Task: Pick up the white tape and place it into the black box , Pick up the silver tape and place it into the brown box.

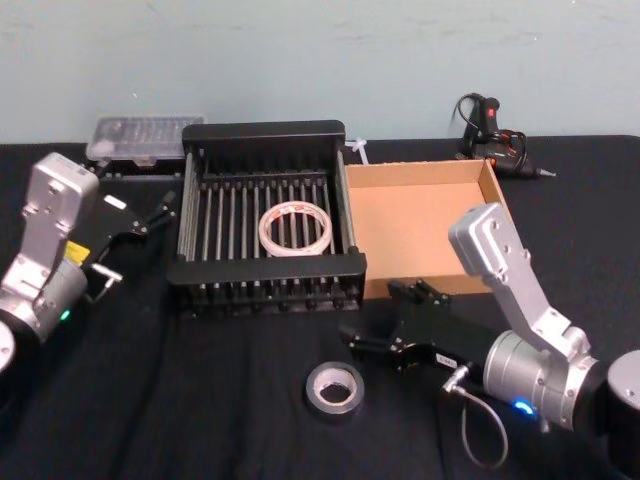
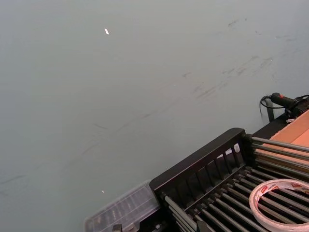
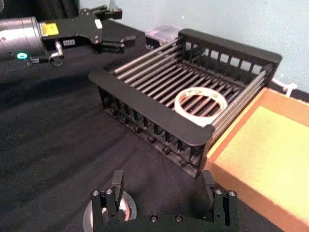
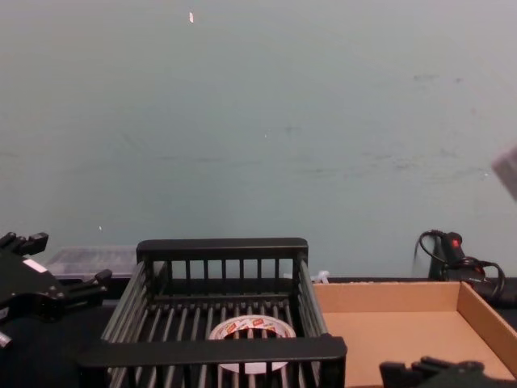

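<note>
The left gripper [image 1: 140, 235] is held open, empty, beside the black box [image 1: 266, 269]. The white tape [image 1: 296, 227], red-printed, lies flat on its slats. The dull silver tape [image 1: 334, 389] rests just beside the right gripper [image 1: 383, 318], opened wide, near the brown box [image 1: 420, 225].

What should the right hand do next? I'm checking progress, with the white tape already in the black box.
Probably lower the open right hand over the silver tape and close on it. That roll lies on the table just in front of the hand, ungrasped, while the white tape already rests in the black box and the brown box holds nothing. The left hand sits open beside the box.
</note>
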Tool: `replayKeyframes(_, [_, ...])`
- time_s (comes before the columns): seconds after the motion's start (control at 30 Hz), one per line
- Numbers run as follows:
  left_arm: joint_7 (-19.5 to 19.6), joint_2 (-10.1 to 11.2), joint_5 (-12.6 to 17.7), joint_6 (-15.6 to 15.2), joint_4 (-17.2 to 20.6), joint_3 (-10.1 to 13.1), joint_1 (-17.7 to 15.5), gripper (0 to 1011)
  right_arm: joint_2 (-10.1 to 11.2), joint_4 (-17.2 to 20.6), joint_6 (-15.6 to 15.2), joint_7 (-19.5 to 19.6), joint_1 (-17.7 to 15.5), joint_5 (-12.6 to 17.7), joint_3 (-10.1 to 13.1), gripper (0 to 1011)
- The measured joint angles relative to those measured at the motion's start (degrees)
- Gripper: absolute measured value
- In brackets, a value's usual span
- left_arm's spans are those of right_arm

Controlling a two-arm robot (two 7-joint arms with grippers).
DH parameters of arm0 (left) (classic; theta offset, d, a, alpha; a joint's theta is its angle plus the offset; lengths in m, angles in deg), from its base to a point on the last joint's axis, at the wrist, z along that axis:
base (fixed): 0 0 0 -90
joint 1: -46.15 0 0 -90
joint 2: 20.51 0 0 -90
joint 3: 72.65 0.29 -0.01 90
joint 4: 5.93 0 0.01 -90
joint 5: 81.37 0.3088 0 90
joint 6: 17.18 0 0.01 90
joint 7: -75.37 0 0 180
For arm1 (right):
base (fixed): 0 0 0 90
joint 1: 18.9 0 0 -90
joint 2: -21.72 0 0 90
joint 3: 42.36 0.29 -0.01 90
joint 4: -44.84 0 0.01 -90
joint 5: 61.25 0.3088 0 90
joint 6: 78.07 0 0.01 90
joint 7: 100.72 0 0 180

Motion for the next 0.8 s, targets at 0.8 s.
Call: replayKeyframes(0.8, [0.0,0.0,0.0,0.0,0.0,0.0,0.0,1001,-0.1,-2.5,-5.2,-1.3,2.6,-3.5,-3.6,1000])
